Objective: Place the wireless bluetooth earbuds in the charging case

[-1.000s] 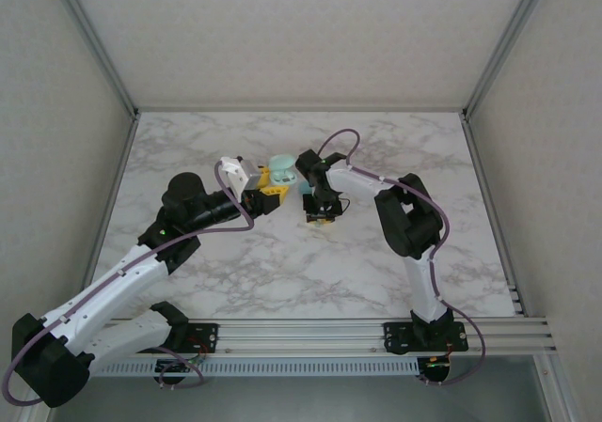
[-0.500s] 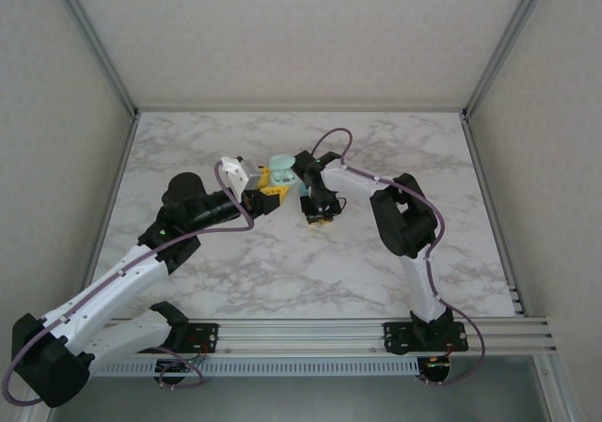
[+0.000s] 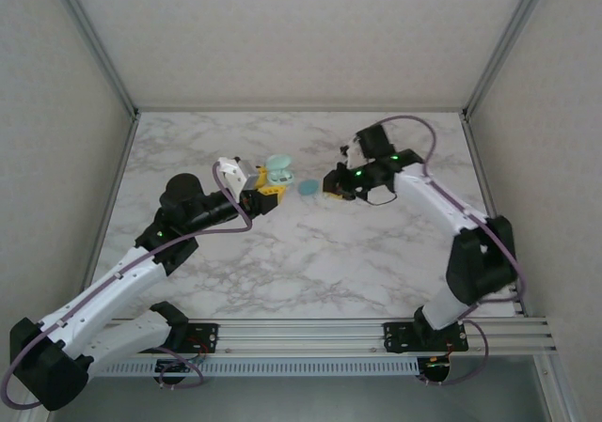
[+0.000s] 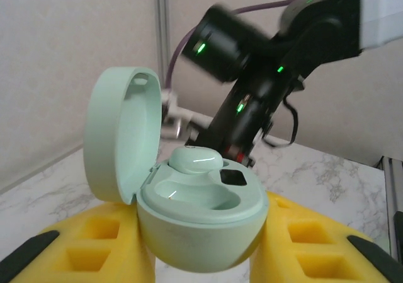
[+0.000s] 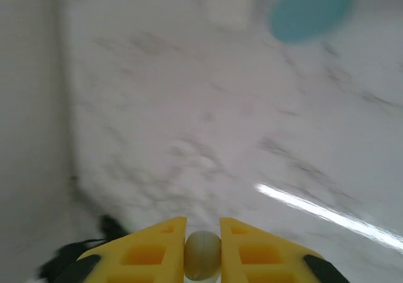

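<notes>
Sitting roughly halfway through, judging by the wells. Already seating one earbud (image 4: 195, 160) in the far well of the charging case (image 4: 201, 226); leaving the near well bare. Clamping the case's lower shell in the left gripper (image 4: 201, 261) near the middle of the worktop (image 3: 282, 262), lid tipped up and back. Pinching a second pale, rounded earbud (image 5: 202, 254) in the right gripper (image 5: 203, 245), apart from the case, to its right. Waiting on carrying across and pressing in. Showing a smooth mint-green pebble shell, glossy inside. Lying between them, a teal-blue oval piece (image 3: 308, 189), identity unclear.

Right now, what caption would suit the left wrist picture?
Left gripper holds the open charging case, one earbud seated, second slot empty.
</notes>
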### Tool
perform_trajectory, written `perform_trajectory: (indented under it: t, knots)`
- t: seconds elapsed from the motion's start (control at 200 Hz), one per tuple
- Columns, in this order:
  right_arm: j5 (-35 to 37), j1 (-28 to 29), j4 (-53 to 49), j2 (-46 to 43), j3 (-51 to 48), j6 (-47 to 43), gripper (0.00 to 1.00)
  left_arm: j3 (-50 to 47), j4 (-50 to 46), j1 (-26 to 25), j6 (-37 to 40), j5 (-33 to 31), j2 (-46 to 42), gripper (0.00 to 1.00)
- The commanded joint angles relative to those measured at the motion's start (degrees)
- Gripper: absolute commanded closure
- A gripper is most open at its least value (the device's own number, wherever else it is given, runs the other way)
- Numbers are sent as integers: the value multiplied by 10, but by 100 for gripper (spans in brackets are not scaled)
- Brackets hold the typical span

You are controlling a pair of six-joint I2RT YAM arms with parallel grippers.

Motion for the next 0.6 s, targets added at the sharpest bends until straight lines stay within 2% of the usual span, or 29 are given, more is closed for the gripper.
perform_trajectory:
  t: [0.0, 0.19, 0.39, 0.591]
  knots:
    - [-210, -22, 117, -35, -37, 68, 82, 7, 12, 11, 1, -4, -4, 82]
    - [-284, -31, 193, -84, -30, 140, 81, 9, 15, 16, 2, 9, 9, 82]
    - [-264, -24, 222, -124, -7, 190, 81, 5, 34, 16, -2, 14, 27, 81]
    - [-229, 10, 249, -134, 14, 223, 81, 10, 43, 12, 6, 19, 47, 81]
